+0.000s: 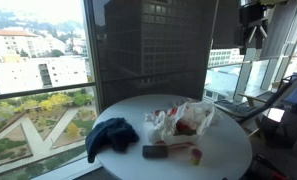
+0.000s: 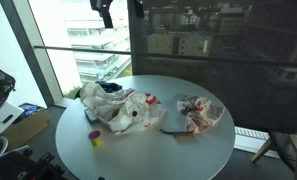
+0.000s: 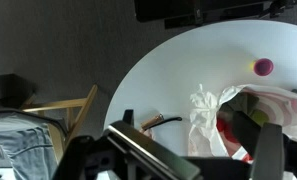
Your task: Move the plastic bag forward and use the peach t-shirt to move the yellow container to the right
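Seemingly first step not begun — gripper high above table, jaws apart, empty. Plastic bag lies mid-table, yellow container near edge beside it. Next: descend, pinch bag, drag forward.

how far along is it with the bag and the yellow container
Nothing looks done yet. The plastic bag lies crumpled on the table. The yellow container stands alone near the table's edge with nothing touching it. In hand: nothing, as the gripper hangs well above the table, open and empty. Both moves are left to do.
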{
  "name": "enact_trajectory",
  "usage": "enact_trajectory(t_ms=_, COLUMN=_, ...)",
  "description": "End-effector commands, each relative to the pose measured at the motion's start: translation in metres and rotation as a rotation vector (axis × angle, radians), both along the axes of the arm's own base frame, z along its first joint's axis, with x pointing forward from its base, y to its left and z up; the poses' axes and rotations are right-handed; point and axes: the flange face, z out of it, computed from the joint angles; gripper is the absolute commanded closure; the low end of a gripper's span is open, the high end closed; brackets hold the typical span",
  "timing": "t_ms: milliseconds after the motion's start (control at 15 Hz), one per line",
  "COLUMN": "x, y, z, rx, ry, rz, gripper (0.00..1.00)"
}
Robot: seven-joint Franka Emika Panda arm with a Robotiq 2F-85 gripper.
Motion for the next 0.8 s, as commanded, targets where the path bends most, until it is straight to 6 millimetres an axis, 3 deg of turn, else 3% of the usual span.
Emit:
enact_trajectory(t_ms=0, x=0.001, y=0.0, z=0.002, rx=0.0, ry=-0.003, rz=0.0, gripper=0.0)
enact_trajectory(t_ms=533, x=0.0, y=0.002, z=0.004, rx=0.016, ry=-0.009, rz=-0.01, gripper=0.0)
enact_trajectory(t_ms=733, x=0.005, y=0.012, z=-0.052, rx=0.024, ry=0.056, rz=-0.037, gripper=0.0)
